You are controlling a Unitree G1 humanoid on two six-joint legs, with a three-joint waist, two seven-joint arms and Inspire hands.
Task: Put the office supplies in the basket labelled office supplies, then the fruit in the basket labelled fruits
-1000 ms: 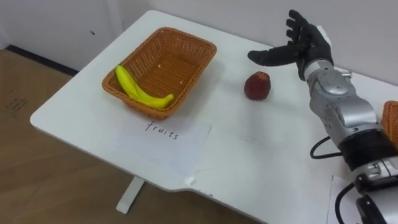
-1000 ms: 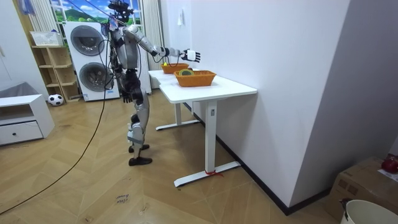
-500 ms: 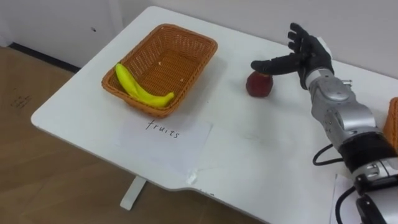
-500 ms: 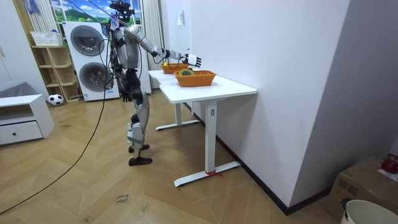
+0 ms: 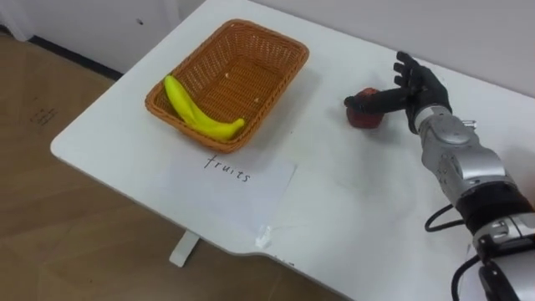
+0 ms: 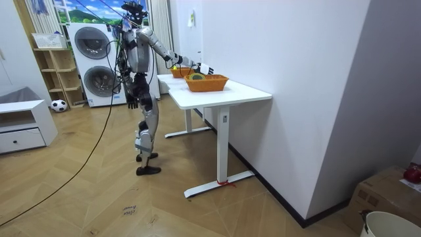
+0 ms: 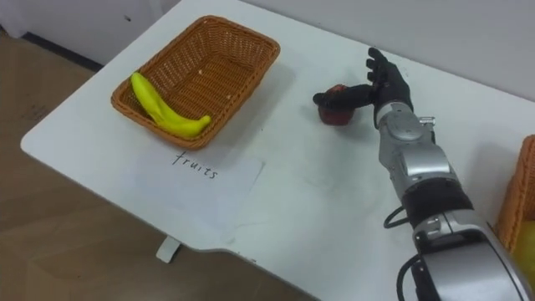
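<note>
A red apple lies on the white table, right of the fruit basket. My right hand is lowered onto it from the right, open: the thumb lies across the apple's top and the fingers stand straight behind it. The woven fruit basket at the table's left holds a yellow banana. In the room view I stand at the table's long side with the right arm stretched over it, and my left hand hangs by my side.
A paper sheet with a handwritten label lies in front of the fruit basket. A second woven basket stands at the table's right edge. The table's front edge runs close below the paper.
My right hand has come down from above and behind the apple until its thumb rests on the fruit. The eye view has shifted a little; apple, basket and banana stay put.
</note>
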